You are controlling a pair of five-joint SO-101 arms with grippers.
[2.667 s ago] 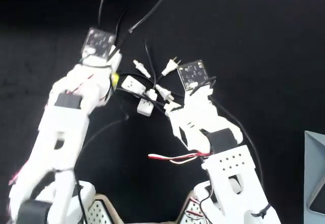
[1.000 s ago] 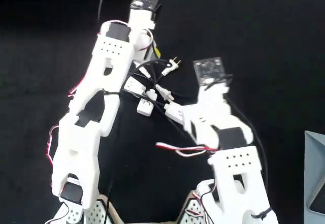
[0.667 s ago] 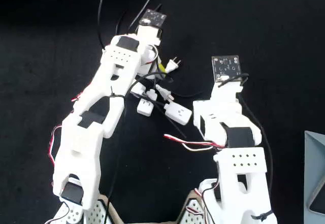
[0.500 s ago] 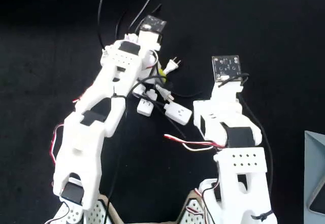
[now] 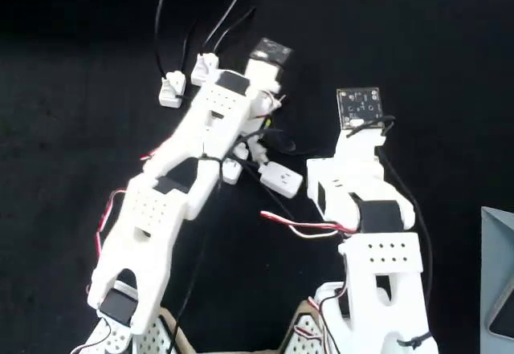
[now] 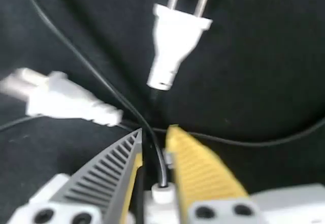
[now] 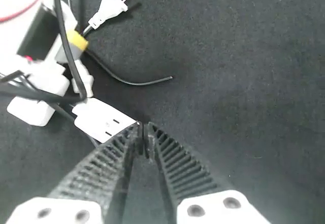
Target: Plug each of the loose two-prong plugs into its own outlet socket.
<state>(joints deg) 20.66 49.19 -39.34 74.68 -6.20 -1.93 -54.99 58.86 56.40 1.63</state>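
Observation:
A white two-prong plug (image 6: 175, 31) lies on the black cloth just ahead of my left gripper (image 6: 152, 138), prongs pointing away. A second white plug (image 6: 61, 99) lies beside it. The left gripper's grey and yellow fingers are closing on the white end of a thin black cable (image 6: 152, 148). My right gripper (image 7: 142, 131) is shut and empty, its tips just short of a white outlet socket (image 7: 104, 122) (image 5: 281, 179). In the right wrist view the plug (image 7: 109, 8) lies beyond the left gripper's yellow finger (image 7: 76, 41). Another white socket (image 7: 33, 109) sits beside the first.
Two more white cable ends (image 5: 170, 91) (image 5: 205, 67) lie at the far left of the cluster. A loose black cable end (image 7: 137, 82) curls on the cloth near the socket. A grey tray corner (image 5: 498, 274) shows at the right edge.
The left arm has swung right and now lies over the plug cluster, uncovering two white pieces at the upper left. The right arm drew back off the socket, then stayed still.

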